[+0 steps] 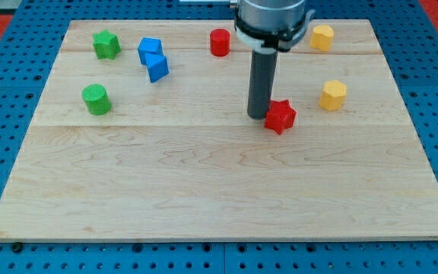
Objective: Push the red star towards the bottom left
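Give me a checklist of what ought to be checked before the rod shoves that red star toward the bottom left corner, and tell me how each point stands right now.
1. Target found: the red star-shaped block lies right of the wooden board's middle. Ok.
2. Contact: my tip sits right against the star's left edge; actual touching: cannot tell.
3. Pushing side: my tip is on the star's left, but a push to the bottom left needs it at the star's upper right. Not ok.
4. Path: no block lies between the star and the bottom left corner. Ok.
5. Bystanders: the yellow hexagonal block sits apart, to the star's right, near where my tip must go round. Ok, with care.
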Robot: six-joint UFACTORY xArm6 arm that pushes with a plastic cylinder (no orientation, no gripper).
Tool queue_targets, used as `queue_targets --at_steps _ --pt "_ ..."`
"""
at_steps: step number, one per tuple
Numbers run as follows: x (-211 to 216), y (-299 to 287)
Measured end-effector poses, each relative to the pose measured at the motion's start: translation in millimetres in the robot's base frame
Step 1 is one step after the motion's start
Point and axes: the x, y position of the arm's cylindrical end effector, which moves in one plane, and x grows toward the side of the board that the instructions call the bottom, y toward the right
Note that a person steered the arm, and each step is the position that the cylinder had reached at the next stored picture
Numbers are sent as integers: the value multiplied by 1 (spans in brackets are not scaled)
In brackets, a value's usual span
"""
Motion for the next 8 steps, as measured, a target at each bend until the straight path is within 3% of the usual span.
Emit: queue_targets --at_steps 4,5,7,8 --pt "-50 -25" --pt "-54 20" --pt "-34 88" --pt "12 66"
